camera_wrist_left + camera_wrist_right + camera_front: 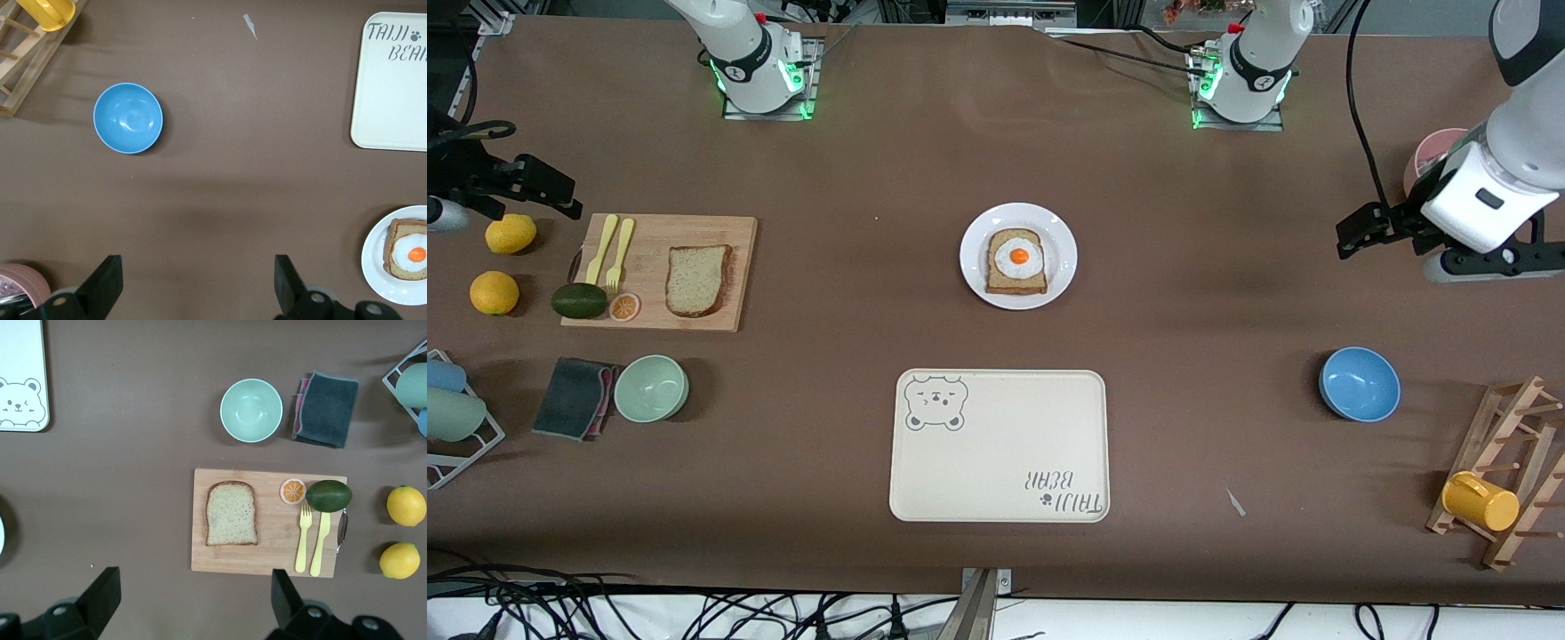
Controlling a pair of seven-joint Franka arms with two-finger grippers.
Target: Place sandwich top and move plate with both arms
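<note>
The sandwich top point(698, 280) is seen lying flat on a wooden cutting board point(660, 320) toward the right arm's end of the bench point(1192, 293), beside a yellow fork point(617, 256) and an avocado point(579, 300). The plate point(1018, 218), bearing the egg-topped slice point(1016, 261), is set mid-bench, with the bear-print tray point(1000, 444) nearer the front camera. The right end effector point(193, 597) is held above the board, fingers spread wide and empty; the left end effector point(197, 283), equally wide and empty, is held over bare bench near a blue bowl point(128, 118). No step appears begun: a descent of the right arm onto the plain slice is judged to be called for next.
</note>
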